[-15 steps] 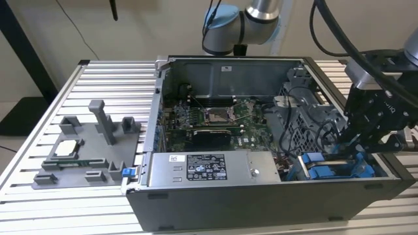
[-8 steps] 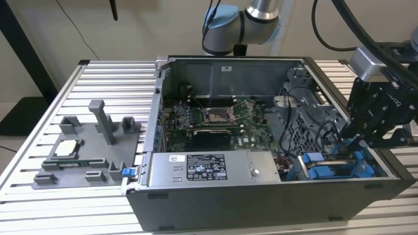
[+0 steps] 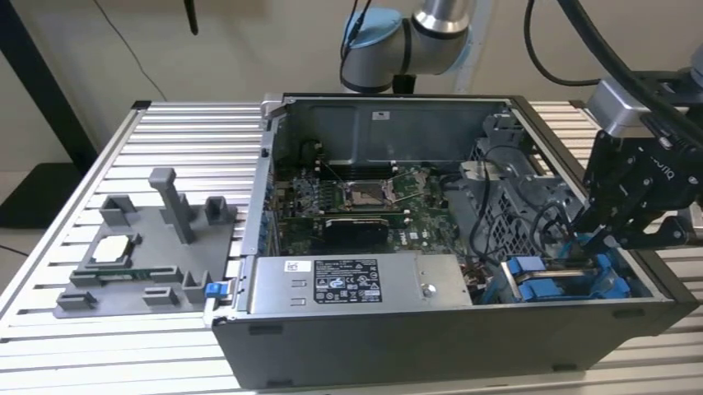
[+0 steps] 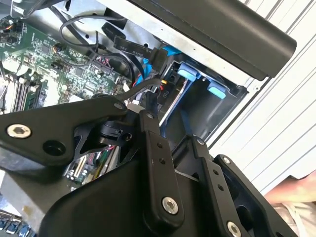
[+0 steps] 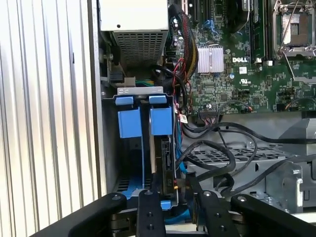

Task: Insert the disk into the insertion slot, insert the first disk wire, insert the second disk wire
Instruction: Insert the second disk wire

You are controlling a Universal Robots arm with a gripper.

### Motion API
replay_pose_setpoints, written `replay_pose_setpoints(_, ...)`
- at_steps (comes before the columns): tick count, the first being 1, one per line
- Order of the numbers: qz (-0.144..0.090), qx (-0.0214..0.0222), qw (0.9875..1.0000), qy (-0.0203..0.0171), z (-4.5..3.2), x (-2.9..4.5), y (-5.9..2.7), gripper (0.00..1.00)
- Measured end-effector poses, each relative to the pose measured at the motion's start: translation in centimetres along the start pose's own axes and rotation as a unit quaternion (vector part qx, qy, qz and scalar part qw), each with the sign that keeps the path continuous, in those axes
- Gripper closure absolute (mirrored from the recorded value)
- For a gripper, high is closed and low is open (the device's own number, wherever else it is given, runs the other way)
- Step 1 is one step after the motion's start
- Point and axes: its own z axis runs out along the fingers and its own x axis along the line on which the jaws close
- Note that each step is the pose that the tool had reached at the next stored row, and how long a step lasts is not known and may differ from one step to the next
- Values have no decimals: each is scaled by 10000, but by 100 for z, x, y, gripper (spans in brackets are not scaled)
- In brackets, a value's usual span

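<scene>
The insertion slot (image 3: pixel 555 288) is the bay with blue rails in the case's near corner, on the exterior view's right. In the first wrist view, its blue tabs (image 5: pixel 132 123) stand side by side. The disk (image 5: pixel 167 155) sits edge-on in the bay next to them. My gripper (image 3: pixel 611 239) hangs right above the bay. Its fingers (image 5: pixel 150 210) converge at the disk's end, shut on a black wire connector (image 4: pixel 149 94) whose thin wires arc away. A flat black wire (image 4: pixel 133 47) ends in a connector (image 4: pixel 159 58) at the disk's end; I cannot tell whether it is seated.
A grey labelled power-supply box (image 3: pixel 346 284) lies along the case's near wall, beside the bay. The green motherboard (image 3: pixel 363 197) fills the middle. A perforated metal cage (image 5: pixel 237 155) and loose black cables (image 5: pixel 217 148) crowd the bay. A grey fixture (image 3: pixel 154 247) stands on the slatted table.
</scene>
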Motion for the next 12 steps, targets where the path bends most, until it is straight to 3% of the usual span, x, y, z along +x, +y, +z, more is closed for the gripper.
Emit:
replay_pose_setpoints(5, 0, 0, 10000, 1, -35, -3, 1, 0)
replay_pose_setpoints(12, 0, 0, 10000, -3, -220, -17, 9, 0)
